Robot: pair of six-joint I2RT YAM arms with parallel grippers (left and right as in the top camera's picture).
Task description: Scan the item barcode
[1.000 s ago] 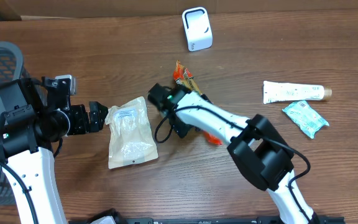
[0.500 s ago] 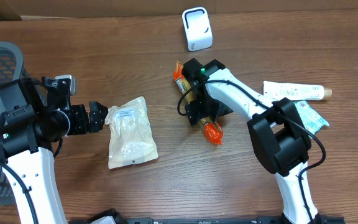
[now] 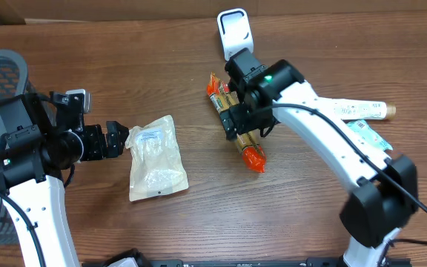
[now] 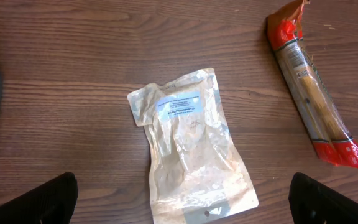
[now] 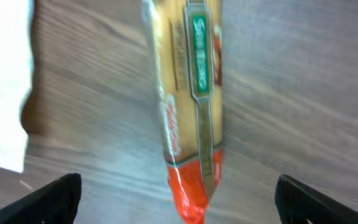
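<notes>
- While my right pincer (image 3: 243, 122) hangs spread wide above it, the orange snack packet (image 3: 252, 156) lies flat mid-counter (image 3: 199, 222), slanted; nothing is gripped.
- The right wrist view is blurred: the packet runs lengthwise between my fingertips. I can't tell whether they touch it.
- The white scanner (image 3: 235, 34) stands near the far edge, just beyond the packet's top end.
- A clear pouch (image 3: 156, 157) lies left of the packet, apart from it.
- My left pincer (image 3: 117, 139) is wide open and empty, just beside the pouch's upper left corner.
- A white tube (image 3: 349, 110) and a teal sachet (image 3: 365, 141) lie to the right, well apart from the packet.
</notes>
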